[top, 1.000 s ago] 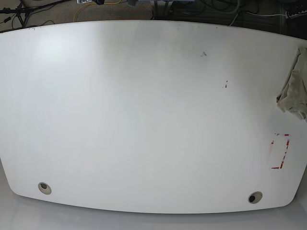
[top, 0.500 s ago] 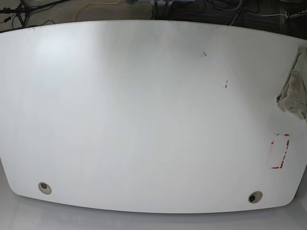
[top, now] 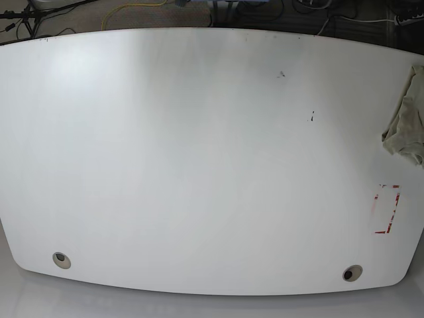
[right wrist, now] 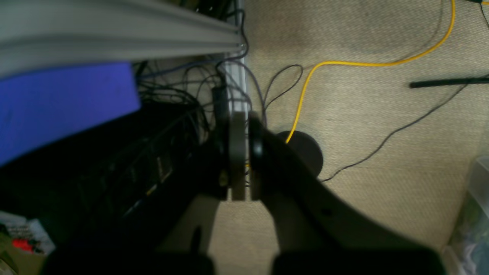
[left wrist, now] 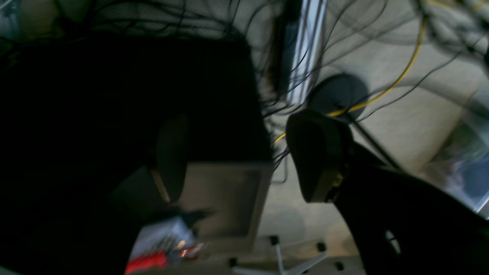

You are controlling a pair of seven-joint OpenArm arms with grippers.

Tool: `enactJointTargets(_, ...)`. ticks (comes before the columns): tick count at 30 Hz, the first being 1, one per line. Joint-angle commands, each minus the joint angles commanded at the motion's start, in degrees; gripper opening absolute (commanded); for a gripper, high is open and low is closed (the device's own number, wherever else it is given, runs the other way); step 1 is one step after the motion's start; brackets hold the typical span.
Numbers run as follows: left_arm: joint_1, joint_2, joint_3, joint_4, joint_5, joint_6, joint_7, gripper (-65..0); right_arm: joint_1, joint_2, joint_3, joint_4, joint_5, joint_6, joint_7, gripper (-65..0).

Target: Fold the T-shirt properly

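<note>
The T-shirt point(top: 407, 119) lies bunched at the tabletop's point(top: 199, 159) right edge. My left hand point(left wrist: 244, 160) gapes, my right hand point(right wrist: 244, 152) seems closed; I should drag it centreward first.

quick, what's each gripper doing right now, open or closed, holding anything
Left gripper: open, jaws wide apart, holding nothing.
Right gripper: closed, jaws together, holding nothing.
</note>
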Motion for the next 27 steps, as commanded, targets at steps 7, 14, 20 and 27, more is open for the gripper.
enactJointTargets(7, -8.26, -0.53, 2.64, -11.78, 0.00, 0.09, -0.88, -25.6, 5.36, 0.00, 0.00, -8.26, 0.00, 0.00, -0.26, -63.7)
enactJointTargets(14, -11.60, -1.49, 2.99, -14.15, 0.09, 3.34, -0.18, -25.6, 9.93, -0.18, -0.09, -15.03, 0.00, -0.79, -0.26, -63.7)
enactJointTargets(20, -11.87, -1.49, 2.99, -13.71, 0.09, 5.01, 0.70, -25.6, 10.90, -0.26, -0.09, -16.79, 0.00, -0.97, -0.09, -63.6)
enactJointTargets(27, -11.87, -1.49, 2.99, -13.71, 0.09, 5.01, 0.53, -25.6, 10.90, -1.14, 0.00, -16.88, 0.00, -0.97, -0.09, -63.6)
